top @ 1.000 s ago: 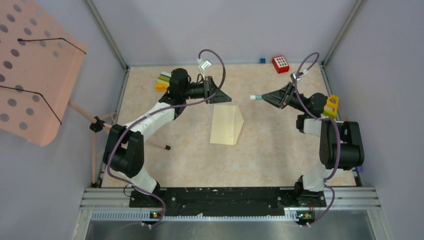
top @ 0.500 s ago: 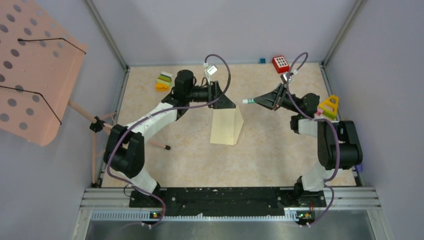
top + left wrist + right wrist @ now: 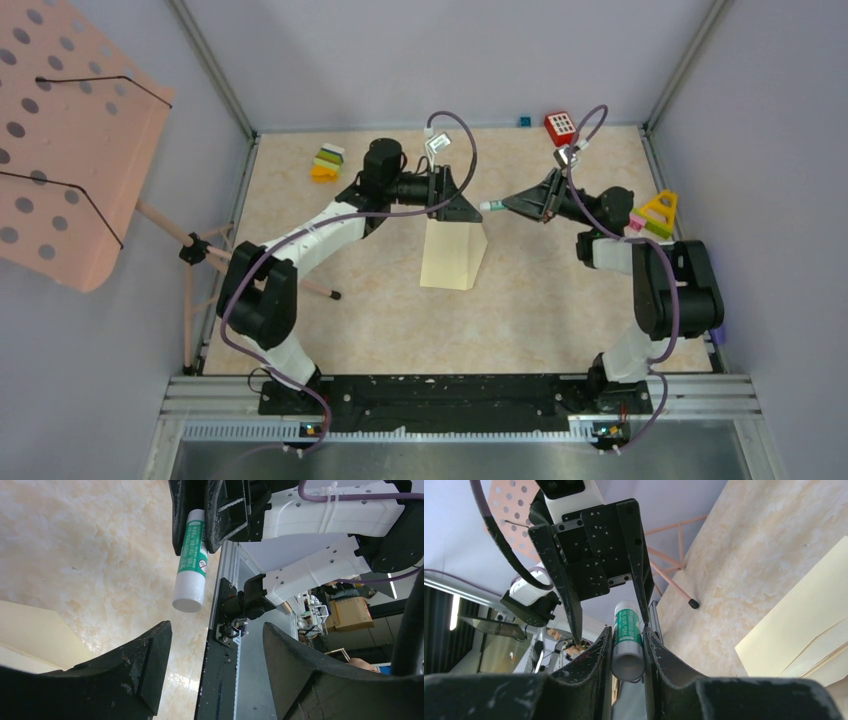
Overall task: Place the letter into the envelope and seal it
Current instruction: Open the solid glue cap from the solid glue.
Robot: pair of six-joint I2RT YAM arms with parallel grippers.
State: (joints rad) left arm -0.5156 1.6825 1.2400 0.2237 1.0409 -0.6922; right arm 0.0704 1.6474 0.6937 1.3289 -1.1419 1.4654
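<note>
Since a second ago both arms have swung inward, and the left gripper (image 3: 468, 208), pinched then, now has its jaws apart facing the glue stick (image 3: 491, 204), which is clamped in the right gripper (image 3: 508, 203). The envelope (image 3: 450, 255) lies in the middle of the table (image 3: 560, 290), long axis near-to-far, flap point rightward. We cannot tell its contents.

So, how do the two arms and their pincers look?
The left arm and right arm have white shells and black joints. A purple cable loops along each. The left pincer and right pincer are black, with thick wedge-shaped fingers.
</note>
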